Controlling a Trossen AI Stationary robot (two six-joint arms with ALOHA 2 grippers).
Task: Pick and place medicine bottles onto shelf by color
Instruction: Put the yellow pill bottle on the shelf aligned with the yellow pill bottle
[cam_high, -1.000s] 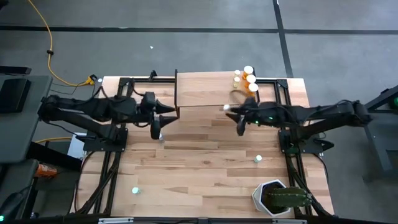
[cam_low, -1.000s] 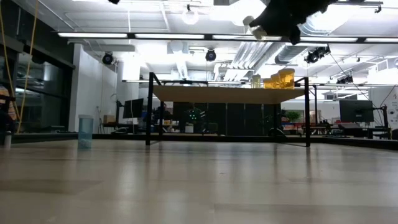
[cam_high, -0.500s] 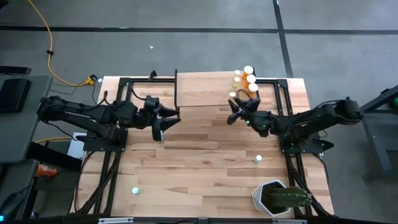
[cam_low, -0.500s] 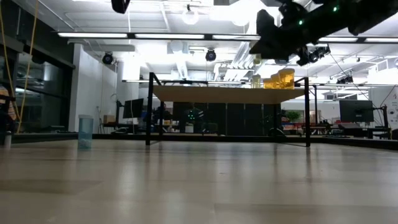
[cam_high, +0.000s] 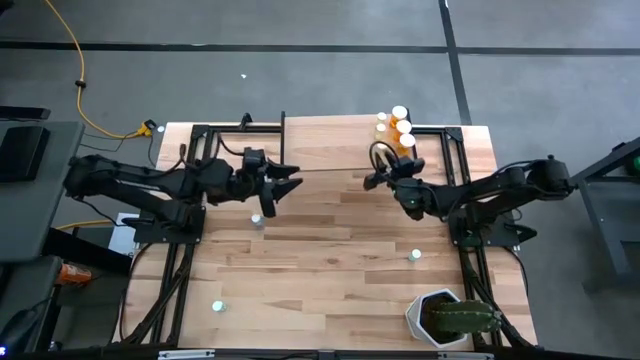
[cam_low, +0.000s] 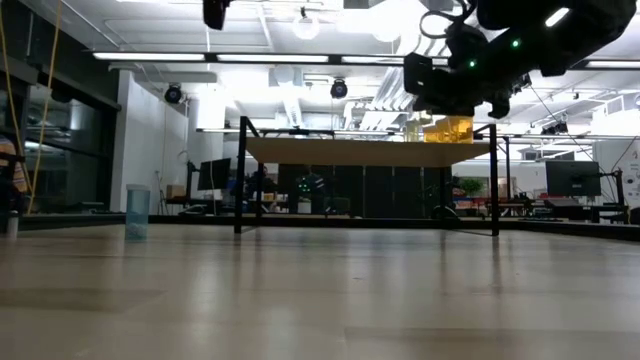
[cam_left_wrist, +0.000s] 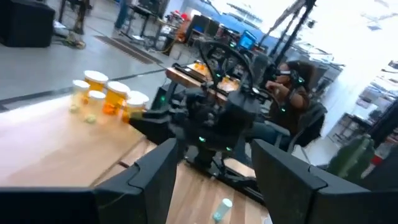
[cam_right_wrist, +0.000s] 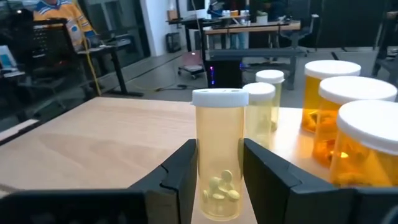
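My right gripper (cam_high: 372, 177) is at the shelf's (cam_high: 320, 145) right part, shut on a pale yellow-green medicine bottle (cam_right_wrist: 217, 158) with a white cap. Several orange bottles (cam_high: 402, 127) and small pale ones (cam_right_wrist: 267, 102) stand on the shelf's right end. My left gripper (cam_high: 287, 183) is open and empty, raised above the table before the shelf's left part. A pale blue bottle (cam_high: 256, 218) stands on the table just near of it. My right gripper pinches the yellow-green bottle's body (cam_right_wrist: 217, 186) between its two fingers (cam_right_wrist: 180, 177), below the cap. The fingers come roughly level from the table's near right side. The bottle is upright. Whether its bottom rests on the shelf, I cannot tell.
Two more pale bottles stand on the table, one right of centre (cam_high: 415, 256) and one near the front left (cam_high: 217, 306). A white pot with a green plant (cam_high: 448, 318) stands at the front right. The low view shows the shelf on black legs (cam_low: 240, 175).
My right gripper has swung from pointing left toward the far edge and gone that way, to the shelf, with its bottle. My left gripper has gone a little toward the right; the pale blue bottle stays standing on the table.
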